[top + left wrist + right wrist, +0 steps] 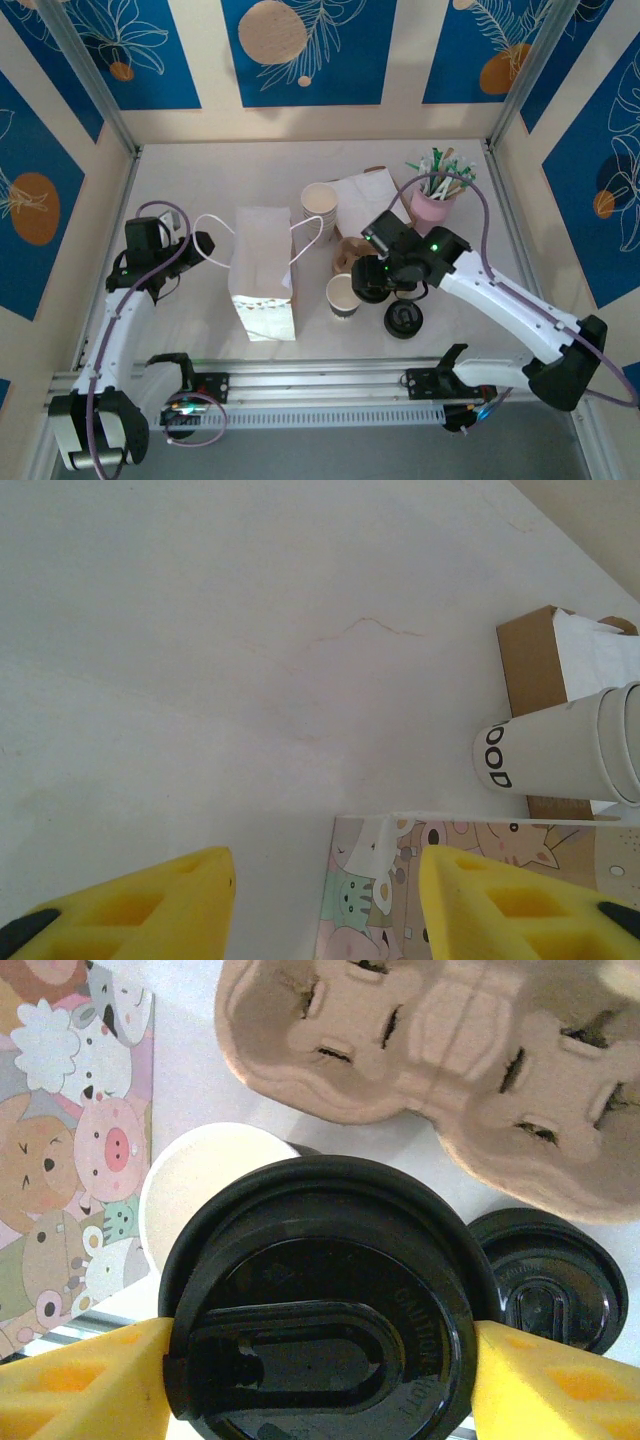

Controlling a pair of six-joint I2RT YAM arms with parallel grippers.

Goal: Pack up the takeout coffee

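Note:
My right gripper (372,282) (320,1360) is shut on a round black lid (320,1300), one yellow finger on each side of its rim. Whether a cup hangs under that lid is hidden. The lid hovers just right of an open cream paper cup (343,295) (205,1185) standing without a lid. A white paper bag (262,272) with cartoon animal print (60,1160) (390,900) stands left of the cup. My left gripper (200,243) (325,875) is open at the bag's left edge, near its handle (215,230), with nothing between its fingers.
A second black lid (404,320) (550,1280) lies flat on the table right of the cup. Behind are a cardboard cup carrier (350,255) (420,1050), a stack of cream cups (320,200) (560,755), napkins (365,192) and a pink cup of stirrers (435,205).

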